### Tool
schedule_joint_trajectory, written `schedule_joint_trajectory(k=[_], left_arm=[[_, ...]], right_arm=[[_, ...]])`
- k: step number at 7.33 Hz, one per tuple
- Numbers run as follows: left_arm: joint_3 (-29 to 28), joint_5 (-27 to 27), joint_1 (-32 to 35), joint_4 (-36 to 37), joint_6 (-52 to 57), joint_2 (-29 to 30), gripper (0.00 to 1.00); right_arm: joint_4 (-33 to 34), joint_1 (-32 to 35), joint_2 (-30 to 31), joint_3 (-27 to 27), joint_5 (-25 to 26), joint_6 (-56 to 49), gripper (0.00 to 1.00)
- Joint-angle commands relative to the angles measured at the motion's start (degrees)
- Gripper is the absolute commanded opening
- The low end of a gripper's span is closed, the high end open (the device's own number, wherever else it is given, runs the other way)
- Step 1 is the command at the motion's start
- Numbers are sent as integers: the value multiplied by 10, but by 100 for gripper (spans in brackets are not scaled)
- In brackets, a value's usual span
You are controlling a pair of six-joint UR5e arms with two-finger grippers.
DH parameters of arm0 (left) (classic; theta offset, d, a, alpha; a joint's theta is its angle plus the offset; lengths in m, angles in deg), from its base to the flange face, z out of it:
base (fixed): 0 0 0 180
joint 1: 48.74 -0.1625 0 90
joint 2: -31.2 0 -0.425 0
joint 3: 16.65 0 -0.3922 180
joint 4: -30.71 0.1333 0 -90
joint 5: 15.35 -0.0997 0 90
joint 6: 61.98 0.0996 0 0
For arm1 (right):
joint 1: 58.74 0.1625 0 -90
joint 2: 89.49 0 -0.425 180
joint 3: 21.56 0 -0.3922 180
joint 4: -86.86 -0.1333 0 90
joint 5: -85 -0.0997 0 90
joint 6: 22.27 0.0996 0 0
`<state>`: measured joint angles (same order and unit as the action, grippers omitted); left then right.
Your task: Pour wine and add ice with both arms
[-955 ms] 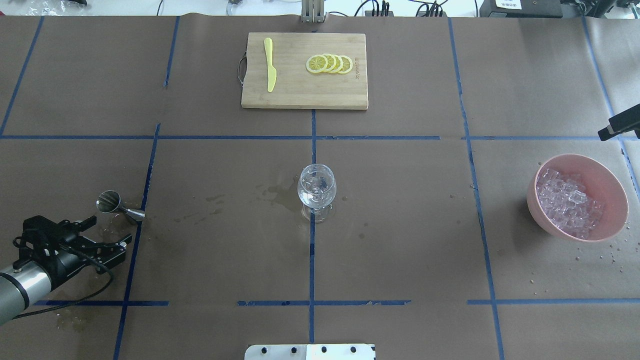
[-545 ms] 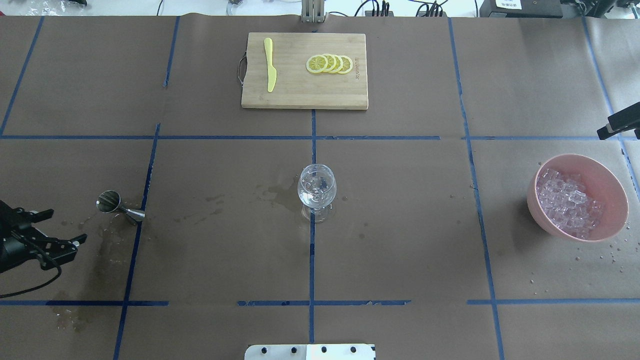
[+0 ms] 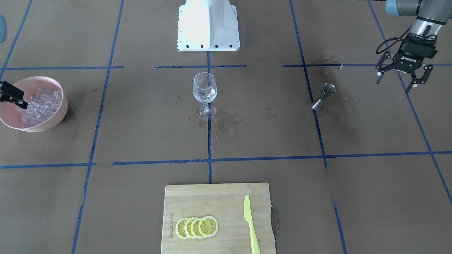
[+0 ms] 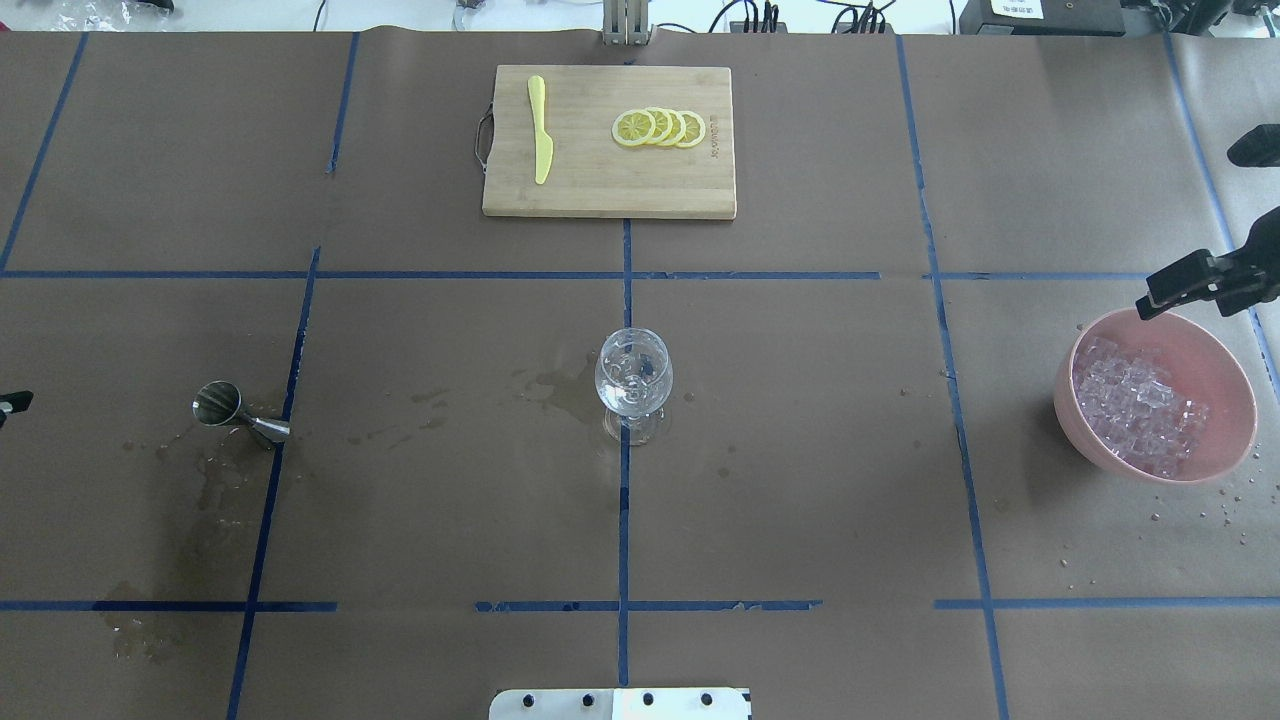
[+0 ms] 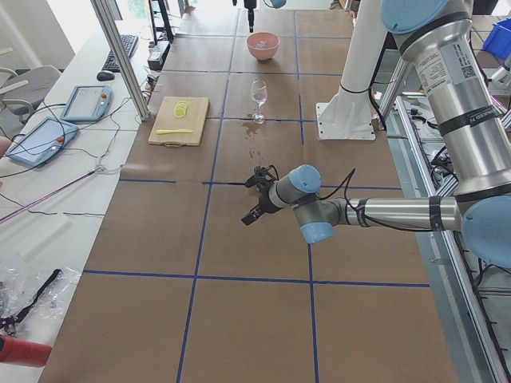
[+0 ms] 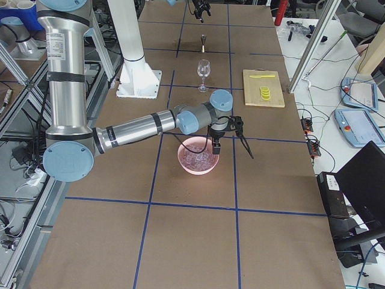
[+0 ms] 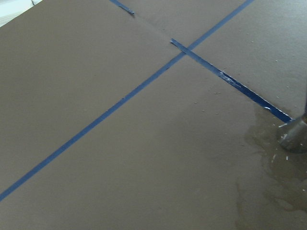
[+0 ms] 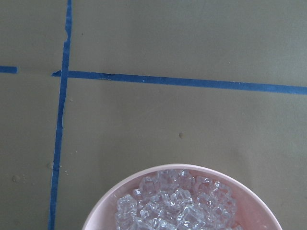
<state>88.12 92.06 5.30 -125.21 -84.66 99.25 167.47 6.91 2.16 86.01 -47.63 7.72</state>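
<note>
The left arm lay stretched out low and nearly level, well off to the robot's left of the wine glass; the left gripper hung above the brown paper with its fingers spread and nothing between them; a steel jigger stood between it and the glass, nearer the gripper, on a dark wet stain. The right arm reached out level on the glass's other side, its wrist bent downward; the right gripper hovered with its fingers wide apart and empty, one finger over the rim of the pink bowl on the side away from the robot. The ice was heaped in that bowl, well out to the robot's right of the glass; a few droplets speckled the paper beside it. The glass stood upright on the centre tape line, something clear glinting in its bowl, though I couldn't tell what; smaller damp marks lay at its foot. Beyond the glass, away from the white base, sat a wooden board with lemon slices and a yellow knife.
</note>
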Motion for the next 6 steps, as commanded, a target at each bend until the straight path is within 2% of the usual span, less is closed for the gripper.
schedule_joint_trajectory(k=[1,2,6], left_arm=[[4,143,114,106,4,69,99],[7,140,120,106,3,64,100],[14,136,131,106,-7,53,100]], right_arm=[[-108,-46,53,3,19,69,100],[-140,-71,72,2,39,92,100],[-147,-90,85,-5,54,200,95]])
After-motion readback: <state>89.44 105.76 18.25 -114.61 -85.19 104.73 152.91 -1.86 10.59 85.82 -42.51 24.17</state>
